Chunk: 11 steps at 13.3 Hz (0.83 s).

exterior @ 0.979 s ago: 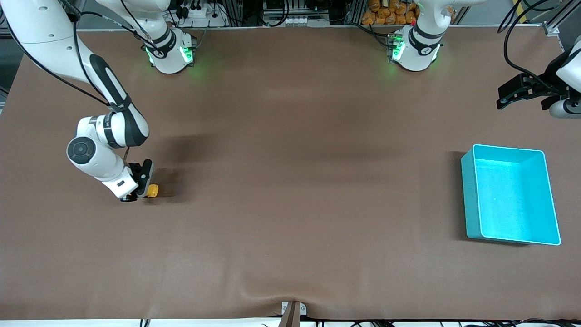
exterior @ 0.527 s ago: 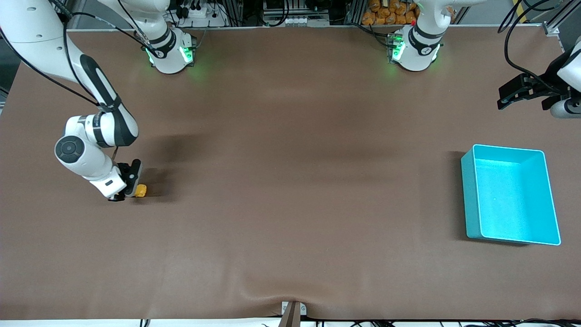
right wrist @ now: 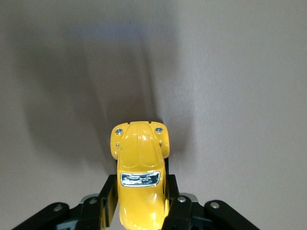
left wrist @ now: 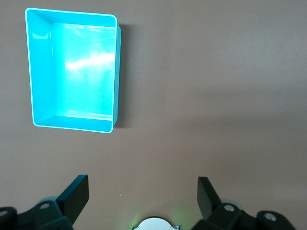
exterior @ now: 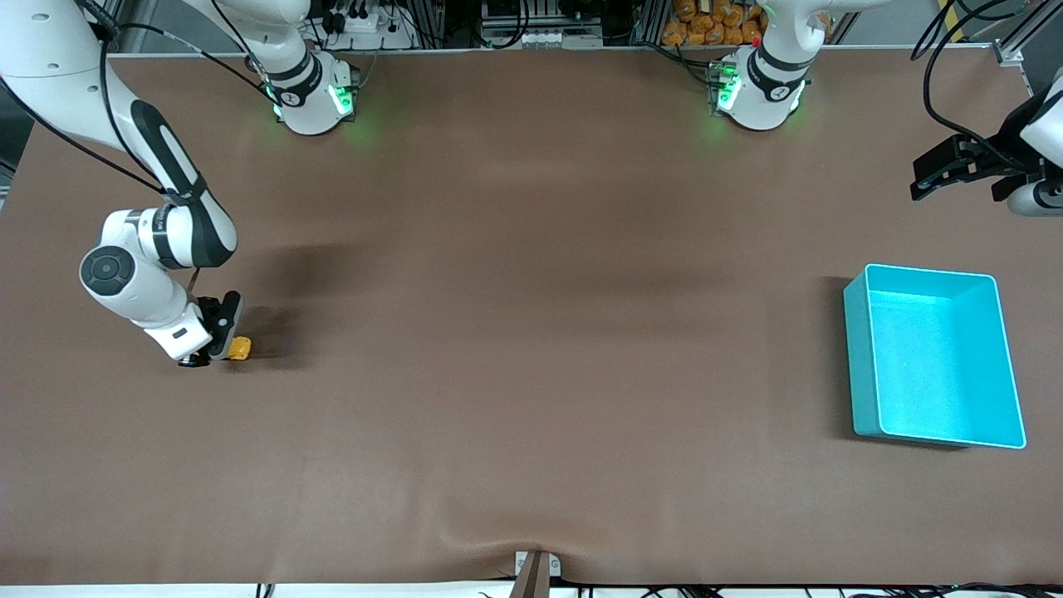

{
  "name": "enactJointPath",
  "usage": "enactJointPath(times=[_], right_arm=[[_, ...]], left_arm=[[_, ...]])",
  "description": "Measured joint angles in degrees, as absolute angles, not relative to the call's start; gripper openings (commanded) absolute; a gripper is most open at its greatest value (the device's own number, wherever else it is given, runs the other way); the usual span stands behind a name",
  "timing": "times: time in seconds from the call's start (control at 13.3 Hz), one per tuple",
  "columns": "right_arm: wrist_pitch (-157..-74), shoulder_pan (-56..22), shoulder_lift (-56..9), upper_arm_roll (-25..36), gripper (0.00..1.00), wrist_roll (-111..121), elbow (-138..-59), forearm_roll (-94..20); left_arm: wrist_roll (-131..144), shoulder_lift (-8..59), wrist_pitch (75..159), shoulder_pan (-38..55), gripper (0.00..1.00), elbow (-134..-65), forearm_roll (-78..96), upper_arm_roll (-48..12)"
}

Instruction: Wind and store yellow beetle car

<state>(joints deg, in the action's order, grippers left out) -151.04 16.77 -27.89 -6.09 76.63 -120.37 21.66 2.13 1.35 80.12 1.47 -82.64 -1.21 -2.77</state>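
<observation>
Right tool (exterior: 222, 346) clamped on yellow beetle car (exterior: 239, 349) on brown table (exterior: 531, 374); left tool (exterior: 934, 177) apart, waiting.

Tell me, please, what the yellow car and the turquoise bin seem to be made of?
The yellow beetle car looks like glossy painted metal or hard plastic: its rounded body shows sharp highlights. I cannot tell which. The turquoise bin seems to be smooth molded plastic: thin even walls, and a bright glare on its floor.

A turquoise bin (exterior: 934, 357) sits open-topped on the brown surface (exterior: 531, 332), toward the left arm's end. The surface has a slight wrinkle at its edge nearest the front camera. Orange packets (exterior: 714, 23) are piled past the edge by the bases.
</observation>
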Motion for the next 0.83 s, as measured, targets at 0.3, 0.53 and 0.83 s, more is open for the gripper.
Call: enactJointPath(times=[0.3,0.53,0.83], right_arm=[[-151.6,19.7,-28.3,-6.1,0.22,76.9,-119.9,22.9],[-151.8,21.2,-28.5,-6.1,0.79,77.4,-119.6,22.9],[-150.4,23.8,-32.6,-6.2,1.0,77.3,-116.1,23.0]], left_arm=[[2.1,1.3,80.1,1.5,1.0,-82.6,-1.2,-2.8],[2.1,1.3,80.1,1.6,1.0,-82.6,-1.2,-2.9],[2.1,1.3,80.1,1.6,1.0,-82.6,-1.2,-2.9]])
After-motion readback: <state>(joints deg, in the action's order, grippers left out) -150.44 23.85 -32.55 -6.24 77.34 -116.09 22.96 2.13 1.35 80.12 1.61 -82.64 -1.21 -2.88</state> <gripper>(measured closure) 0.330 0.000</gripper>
